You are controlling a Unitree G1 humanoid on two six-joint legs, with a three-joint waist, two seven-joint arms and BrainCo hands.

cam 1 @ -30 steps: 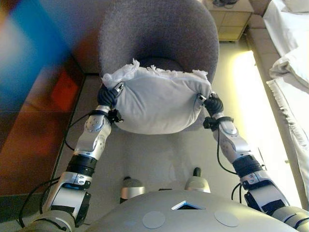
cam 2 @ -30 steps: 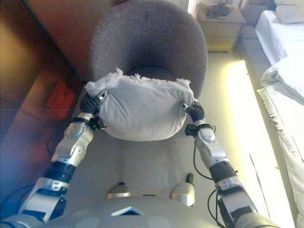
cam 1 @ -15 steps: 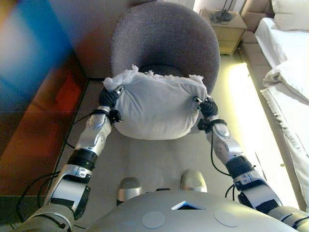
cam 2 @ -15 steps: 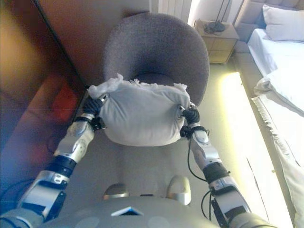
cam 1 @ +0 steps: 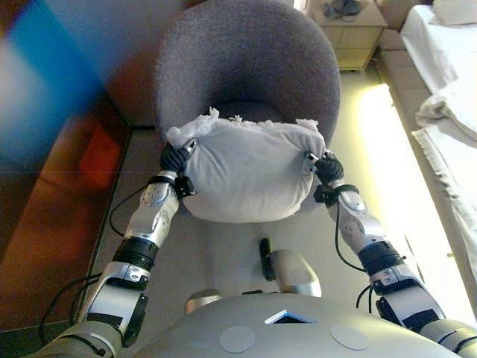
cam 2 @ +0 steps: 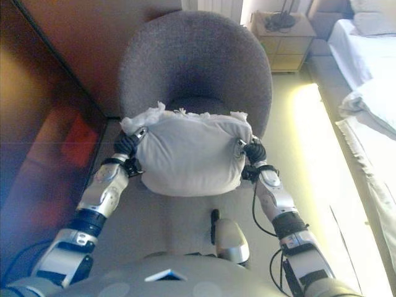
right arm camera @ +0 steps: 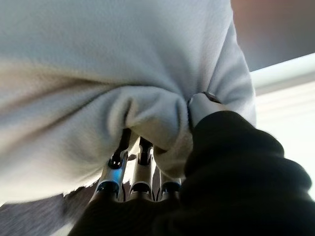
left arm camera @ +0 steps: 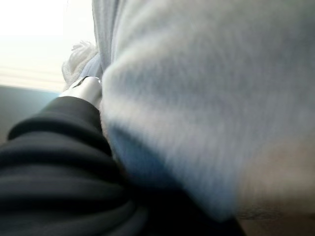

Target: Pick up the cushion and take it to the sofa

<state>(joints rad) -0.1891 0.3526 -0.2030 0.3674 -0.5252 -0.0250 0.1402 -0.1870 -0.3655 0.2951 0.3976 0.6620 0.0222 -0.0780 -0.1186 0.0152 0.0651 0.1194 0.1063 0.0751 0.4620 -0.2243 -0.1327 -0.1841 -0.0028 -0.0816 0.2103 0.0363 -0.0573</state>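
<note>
A white cushion [cam 1: 250,171] with a frilled edge hangs in the air between my two hands, just in front of the seat of a round grey armchair [cam 1: 246,60]. My left hand [cam 1: 175,158] grips the cushion's left end, thumb on top; the left wrist view shows the cushion [left arm camera: 206,98] pressed against the hand. My right hand [cam 1: 326,168] grips the right end. In the right wrist view its fingers [right arm camera: 118,162] curl under a bunched fold of the cushion [right arm camera: 98,59].
A dark reddish wooden wall or cabinet [cam 1: 67,186] runs along the left. A wooden nightstand [cam 1: 350,26] stands behind the chair on the right. A bed with white linen [cam 1: 447,67] lines the right side, with a strip of pale floor [cam 1: 373,149] between.
The camera view has shifted as I move. The cushion stays held between both hands in front of the armchair, and the grip looks the same.
</note>
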